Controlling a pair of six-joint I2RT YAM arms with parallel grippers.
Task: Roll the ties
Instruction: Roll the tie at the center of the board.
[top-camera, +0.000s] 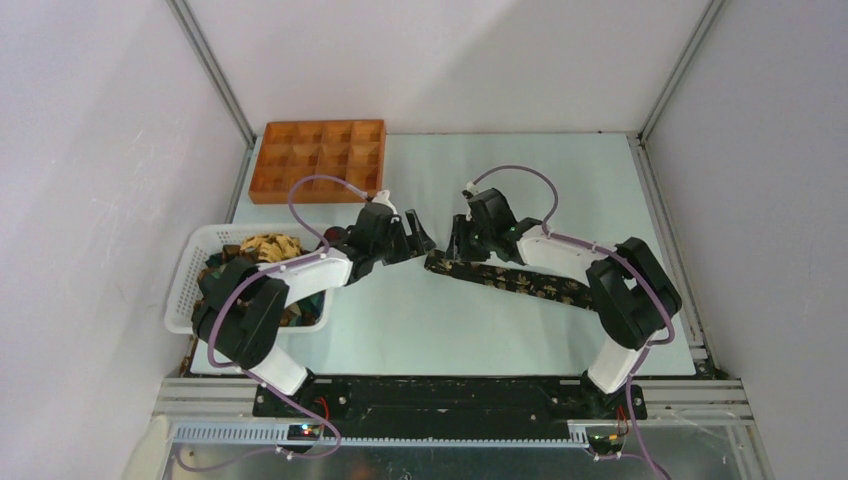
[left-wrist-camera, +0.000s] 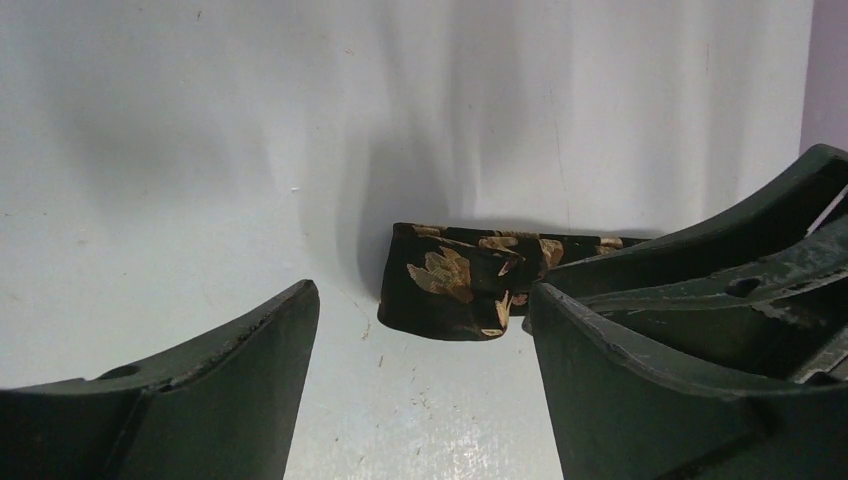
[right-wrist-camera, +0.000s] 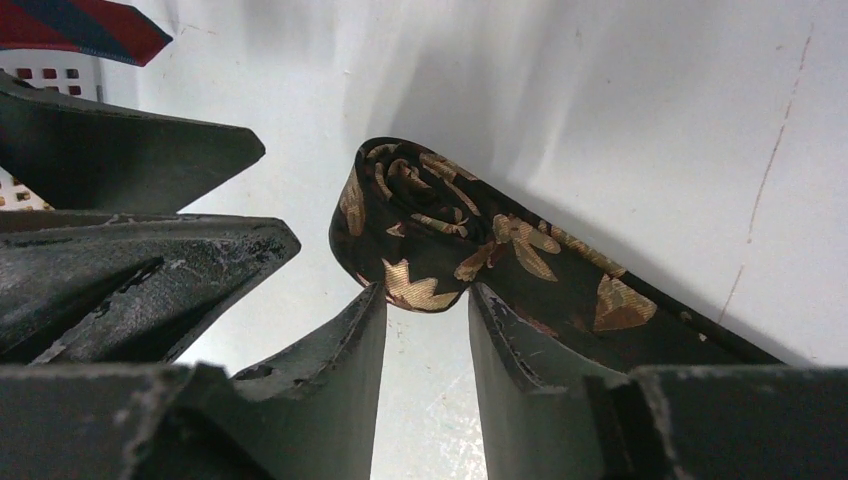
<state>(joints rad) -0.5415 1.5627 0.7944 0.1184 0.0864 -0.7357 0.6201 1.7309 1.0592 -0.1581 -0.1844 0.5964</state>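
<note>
Centrally, the right hand (right-wrist-camera: 427, 300) gapes at the apparently part-rolled tie (right-wrist-camera: 450, 220).

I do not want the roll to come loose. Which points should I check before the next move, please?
1. End of tie coiled: ok, small roll formed.
2. Right gripper not clamping: ok, jaws apart at the roll.
3. Left gripper open, facing the roll: ok.
4. Rest of tie flat on the table: ok where visible; part hidden under the right arm.
5. Roll tight enough to hold: cannot tell.
</note>
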